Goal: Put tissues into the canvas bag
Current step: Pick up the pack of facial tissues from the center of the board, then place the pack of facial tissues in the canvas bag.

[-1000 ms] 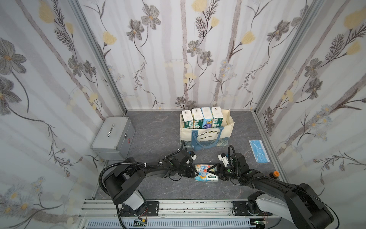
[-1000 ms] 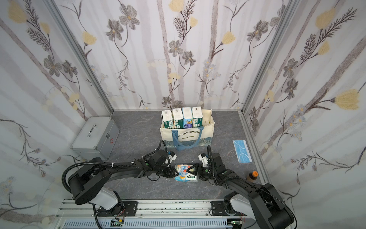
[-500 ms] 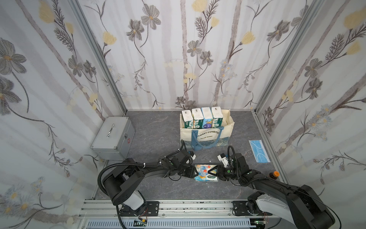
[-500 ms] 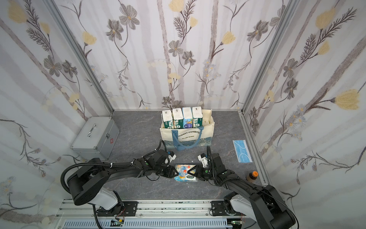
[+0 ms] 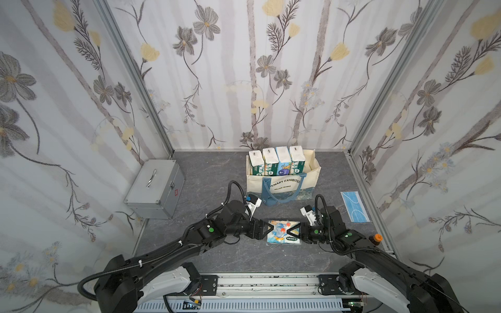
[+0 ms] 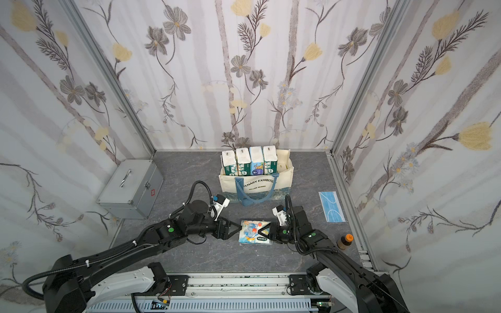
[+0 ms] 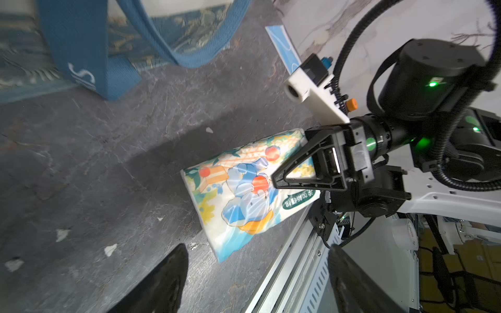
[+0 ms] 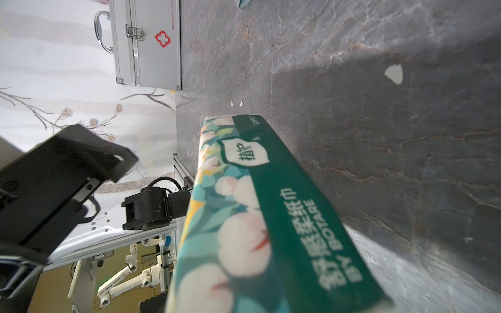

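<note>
A tissue pack (image 5: pixel 282 230) (image 6: pixel 253 230) with a cartoon-elephant print lies across the gap between my two grippers, in front of the canvas bag (image 5: pixel 284 185) (image 6: pixel 256 185). My right gripper (image 5: pixel 290 232) (image 6: pixel 260 232) (image 7: pixel 273 184) is shut on the pack's right end. The pack (image 8: pixel 257 216) takes up the lower middle of the right wrist view. My left gripper (image 5: pixel 268 230) (image 6: pixel 238 229) (image 7: pixel 257 284) stands open just off the left end, and the pack (image 7: pixel 238 189) lies beyond its fingertips. Several more tissue packs (image 5: pixel 276 161) (image 6: pixel 250 161) stand upright in the bag.
A grey metal case (image 5: pixel 154 188) (image 8: pixel 146 43) sits at the left wall. A flat blue face mask (image 5: pixel 354 206) lies at the right, with a small brown bottle (image 5: pixel 375 238) near the front right corner. The bag's blue handle (image 7: pixel 89 48) hangs close to my left wrist.
My left gripper has opened and let go of the tissue pack. My right gripper has closed on the pack's other end. Both arms have risen, the left one more.
</note>
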### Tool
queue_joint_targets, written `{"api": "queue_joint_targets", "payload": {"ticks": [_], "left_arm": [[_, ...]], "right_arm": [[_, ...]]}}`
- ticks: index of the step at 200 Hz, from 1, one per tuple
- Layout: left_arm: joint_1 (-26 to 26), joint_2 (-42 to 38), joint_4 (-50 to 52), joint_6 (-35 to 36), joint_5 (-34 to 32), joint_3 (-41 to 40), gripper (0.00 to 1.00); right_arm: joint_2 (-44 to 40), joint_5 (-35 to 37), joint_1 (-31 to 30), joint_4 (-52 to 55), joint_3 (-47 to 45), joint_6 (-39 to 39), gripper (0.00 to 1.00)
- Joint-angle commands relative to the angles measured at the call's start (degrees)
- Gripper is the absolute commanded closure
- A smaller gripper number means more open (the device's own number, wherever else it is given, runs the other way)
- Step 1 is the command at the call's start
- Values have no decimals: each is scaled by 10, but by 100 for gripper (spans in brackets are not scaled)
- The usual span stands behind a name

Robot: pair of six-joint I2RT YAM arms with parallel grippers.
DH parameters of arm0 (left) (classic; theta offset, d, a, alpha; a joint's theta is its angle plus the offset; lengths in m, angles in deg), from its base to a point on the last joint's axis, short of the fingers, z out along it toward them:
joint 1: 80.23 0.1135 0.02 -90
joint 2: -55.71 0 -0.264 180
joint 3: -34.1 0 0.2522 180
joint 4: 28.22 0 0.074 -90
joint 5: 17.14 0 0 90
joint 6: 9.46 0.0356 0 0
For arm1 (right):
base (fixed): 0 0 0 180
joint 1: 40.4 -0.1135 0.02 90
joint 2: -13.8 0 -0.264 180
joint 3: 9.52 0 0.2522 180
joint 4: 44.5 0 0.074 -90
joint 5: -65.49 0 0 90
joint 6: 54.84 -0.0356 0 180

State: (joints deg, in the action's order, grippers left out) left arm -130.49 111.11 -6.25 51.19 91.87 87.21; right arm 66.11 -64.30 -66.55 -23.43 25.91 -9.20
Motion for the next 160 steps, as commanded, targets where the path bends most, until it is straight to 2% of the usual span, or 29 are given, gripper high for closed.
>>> {"api": "queue_joint_targets", "payload": {"ticks": [1,28,69,85,108,160], "left_arm": [[0,-70,125,46,-86,31,15],[0,-172,229,66,-174,63,0],[0,-296,291,80,-299,59,0],[0,-320,296,103,-294,45,0],[0,-330,294,98,-291,28,0],[1,-331,273,114,-292,18,0]], "right_arm": [[-26,9,13,105,51,52,55],[-34,4,53,222,163,111,54],[13,30,93,387,395,204,54],[39,57,100,435,482,232,53],[77,95,109,477,582,256,52],[159,135,126,513,751,262,52]]}}
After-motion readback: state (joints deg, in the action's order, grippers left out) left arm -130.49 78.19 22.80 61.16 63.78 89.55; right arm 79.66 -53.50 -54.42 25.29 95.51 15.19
